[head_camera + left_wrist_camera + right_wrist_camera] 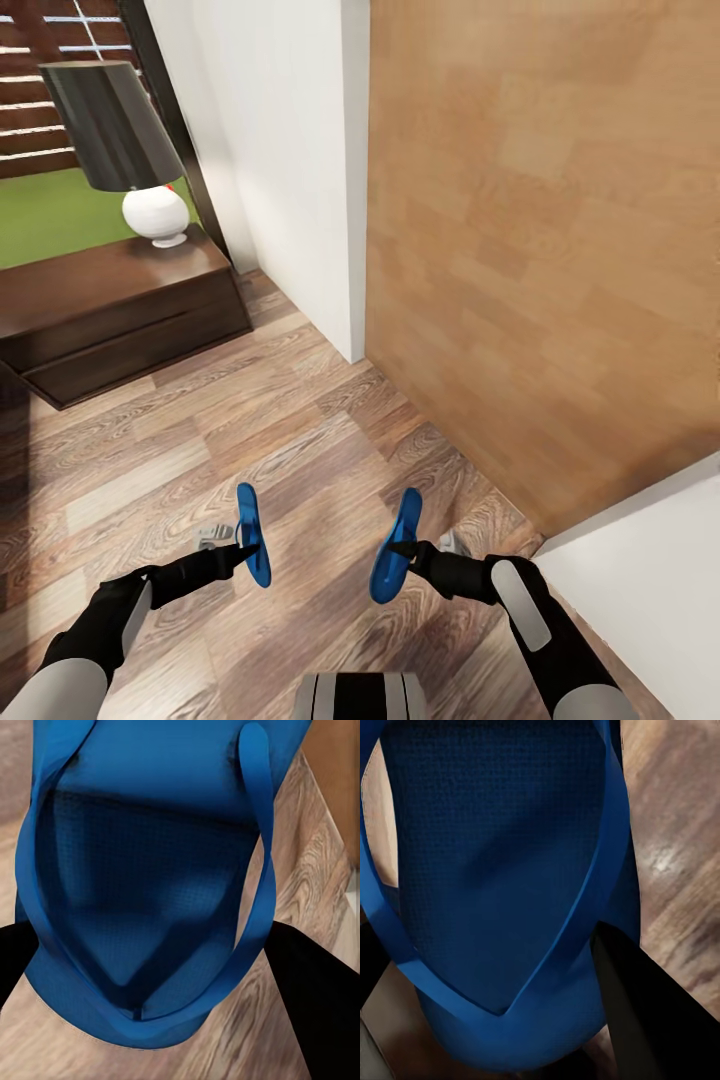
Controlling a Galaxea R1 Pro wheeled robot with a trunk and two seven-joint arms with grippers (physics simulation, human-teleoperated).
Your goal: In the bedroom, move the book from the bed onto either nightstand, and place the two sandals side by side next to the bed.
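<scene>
Bright and even throughout, soft daylight entering from the window [60, 110] at ten o'clock. Flat, clean rendering, no grain, no glare beyond a faint sheen on the wood floor [300, 440]. Gentle shadow under the nightstand [120, 310] at nine o'clock (edges diffuse, never hard). Slight wide-angle stretching toward the corners of the head view. Up close, soft and blurred on each blue sandal [150, 885], mesh texture barely resolved, black fingers [645, 1020] nearly featureless.

Two matt blue sandals, the left sandal [253, 534] and right sandal [394, 548], show a fine woven-textured footbed and smooth straps above a grained wood-plank floor [260, 430]; a glossy dark-wood nightstand [110, 310] bears a smooth white-based lamp [125, 150].
</scene>
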